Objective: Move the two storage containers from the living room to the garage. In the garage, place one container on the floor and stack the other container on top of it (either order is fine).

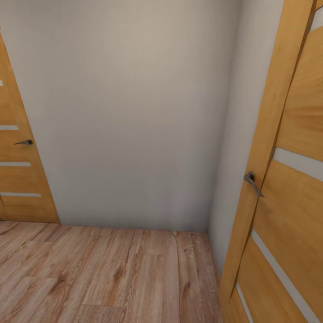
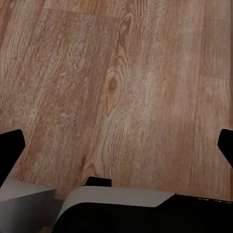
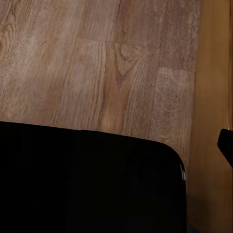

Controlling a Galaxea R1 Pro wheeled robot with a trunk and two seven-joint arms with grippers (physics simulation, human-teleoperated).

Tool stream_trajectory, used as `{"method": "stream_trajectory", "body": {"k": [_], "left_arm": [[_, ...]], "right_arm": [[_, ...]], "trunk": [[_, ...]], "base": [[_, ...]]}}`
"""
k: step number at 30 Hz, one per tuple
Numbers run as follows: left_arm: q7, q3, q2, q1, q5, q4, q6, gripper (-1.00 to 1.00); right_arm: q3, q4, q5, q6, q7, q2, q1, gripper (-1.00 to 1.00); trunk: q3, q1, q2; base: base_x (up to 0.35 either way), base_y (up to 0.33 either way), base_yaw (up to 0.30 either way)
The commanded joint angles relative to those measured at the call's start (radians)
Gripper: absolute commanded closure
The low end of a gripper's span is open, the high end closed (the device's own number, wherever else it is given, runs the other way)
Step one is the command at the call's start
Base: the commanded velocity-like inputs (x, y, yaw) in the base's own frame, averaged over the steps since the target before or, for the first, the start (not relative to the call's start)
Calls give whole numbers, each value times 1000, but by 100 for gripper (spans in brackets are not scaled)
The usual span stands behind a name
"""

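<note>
Looks like it's mid-drive down a hallway: plain wall [image 1: 134, 112] ahead, wooden door [image 1: 287, 188] close on the right, plank floor [image 2: 121, 87] under the left jaws, which are spread wide with nothing between them. The bins aren't anywhere around either set of jaws, and I can't tell the right jaws' state. My guess is it has to turn and find a doorway next.

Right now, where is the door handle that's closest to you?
In the head view, the nearest door handle sits on the wooden door at the right side, beside the corner of the grey wall, above the plank floor.
</note>
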Motion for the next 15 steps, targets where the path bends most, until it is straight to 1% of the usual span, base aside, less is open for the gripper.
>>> {"method": "stream_trajectory", "body": {"k": [1,15], "left_arm": [[2,-2,0,0,2,1,-4,-100],[1,-2,-2,0,2,1,-4,-100]], "right_arm": [[-1,1,2,-3,0,0,-1,-100],[-1,1,1,-3,0,0,-1,-100]], "trunk": [[-1,0,0],[-1,0,0]], "base": [[0,-77,0],[0,-10,0]]}}
